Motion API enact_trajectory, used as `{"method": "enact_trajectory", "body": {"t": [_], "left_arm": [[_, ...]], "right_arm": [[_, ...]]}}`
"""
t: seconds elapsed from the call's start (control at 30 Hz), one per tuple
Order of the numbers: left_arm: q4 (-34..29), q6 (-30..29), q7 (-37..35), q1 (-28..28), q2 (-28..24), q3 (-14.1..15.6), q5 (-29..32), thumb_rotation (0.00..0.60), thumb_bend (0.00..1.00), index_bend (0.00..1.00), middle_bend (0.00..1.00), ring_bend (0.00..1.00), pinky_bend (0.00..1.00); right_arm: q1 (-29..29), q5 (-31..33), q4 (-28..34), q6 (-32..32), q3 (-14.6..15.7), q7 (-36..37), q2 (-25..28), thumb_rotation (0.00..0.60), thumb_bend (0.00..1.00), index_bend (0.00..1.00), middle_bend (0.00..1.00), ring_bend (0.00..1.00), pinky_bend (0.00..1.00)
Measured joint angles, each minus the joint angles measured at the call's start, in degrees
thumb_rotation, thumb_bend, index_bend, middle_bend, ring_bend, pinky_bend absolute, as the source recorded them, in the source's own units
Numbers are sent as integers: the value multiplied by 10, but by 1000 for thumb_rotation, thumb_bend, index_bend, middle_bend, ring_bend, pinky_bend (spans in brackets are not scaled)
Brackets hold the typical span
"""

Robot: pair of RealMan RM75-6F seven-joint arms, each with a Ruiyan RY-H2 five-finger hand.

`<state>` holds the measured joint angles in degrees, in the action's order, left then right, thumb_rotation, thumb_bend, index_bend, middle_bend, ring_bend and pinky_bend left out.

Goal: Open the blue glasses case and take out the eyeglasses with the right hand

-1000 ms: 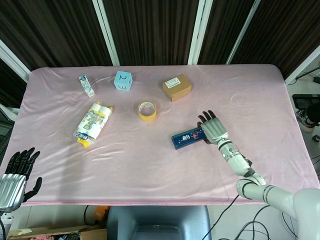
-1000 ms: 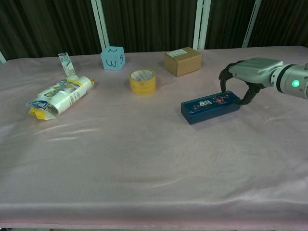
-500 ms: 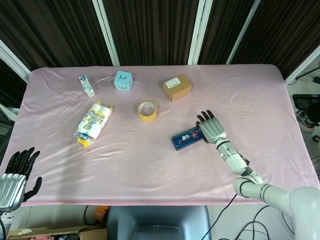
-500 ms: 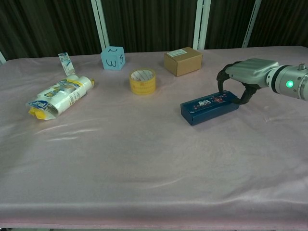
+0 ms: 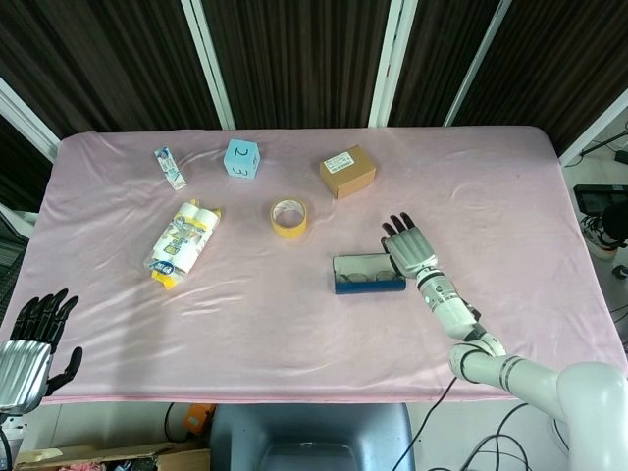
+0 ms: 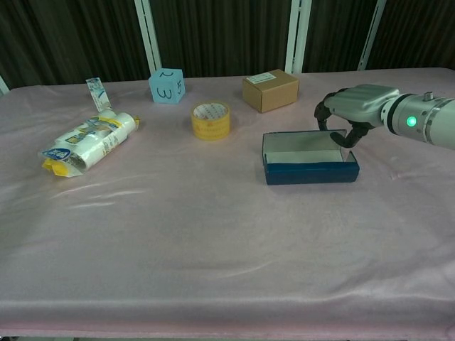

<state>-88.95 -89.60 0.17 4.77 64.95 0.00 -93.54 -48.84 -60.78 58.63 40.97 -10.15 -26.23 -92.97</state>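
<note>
The blue glasses case point(image 5: 368, 275) point(image 6: 310, 163) lies open on the pink cloth right of centre, with its lid standing up along the far side. In the head view the eyeglasses point(image 5: 367, 278) show inside as two round lenses; the case's front wall hides them in the chest view. My right hand point(image 5: 407, 245) point(image 6: 350, 110) is at the case's right far end, fingers curled over the raised lid's edge. My left hand point(image 5: 29, 351) hangs open off the table's near left corner, holding nothing.
A yellow tape roll point(image 5: 288, 217) point(image 6: 210, 120) and a cardboard box point(image 5: 347, 172) point(image 6: 270, 90) lie beyond the case. At the left are a blue cube point(image 5: 241, 158), a pack of white bottles point(image 5: 183, 242) and a small sachet point(image 5: 170, 167).
The case was closed and angled; its lid is now up and its body lies square to the table edge. My right hand shifted slightly left with the lid. The left hand stayed still.
</note>
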Motion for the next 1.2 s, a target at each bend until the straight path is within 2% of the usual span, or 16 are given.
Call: {"method": "enact_trajectory", "body": {"t": [0.13,0.33,0.4,0.43,0.5,0.63,0.67,0.8,0.93,1.0,1.13,1.2], "left_arm": [[0,4,0,1,0,0,2,600,425,0,0,0,26],[0,10,3,3,0,-2,8,600,425,0,0,0,27],[0,11,3,4,0,-3,10,600,425,0,0,0,27],[0,11,3,4,0,-4,11,600,426,0,0,0,27],[0,14,2,5,1,-4,12,600,424,0,0,0,27],[1,18,1,8,1,-3,11,600,423,0,0,0,28],[1,19,1,8,1,-3,10,600,423,0,0,0,28],[0,18,3,9,2,-1,7,600,422,0,0,0,28],[-2,16,4,8,3,0,4,600,423,0,0,0,28],[-2,15,3,8,2,0,3,600,423,0,0,0,28],[-3,15,4,8,3,1,3,600,422,0,0,0,28],[-4,15,6,8,4,2,1,600,422,0,0,0,28]], "right_arm": [[-7,12,-14,-4,-4,-6,-9,600,703,596,261,104,29],[-27,41,-78,-24,-13,-18,-45,600,703,589,261,104,30],[-35,53,-109,-32,-16,-26,-63,600,703,531,261,103,29],[-39,58,-123,-35,-18,-29,-70,600,700,461,261,96,27],[-48,72,-153,-41,-23,-37,-87,600,609,324,258,81,24],[-57,80,-179,-32,-33,-41,-102,600,274,170,215,58,24],[-56,80,-182,-25,-34,-43,-102,600,231,148,207,52,24],[-54,81,-189,-12,-40,-50,-98,600,178,99,195,45,24],[-44,68,-158,7,-40,-37,-77,600,164,86,193,41,23],[-34,50,-121,22,-36,-20,-55,600,163,95,191,34,23],[-8,-6,-14,58,-18,15,6,600,166,174,190,22,17],[8,-41,56,77,-4,35,46,600,245,231,190,16,11]]}}
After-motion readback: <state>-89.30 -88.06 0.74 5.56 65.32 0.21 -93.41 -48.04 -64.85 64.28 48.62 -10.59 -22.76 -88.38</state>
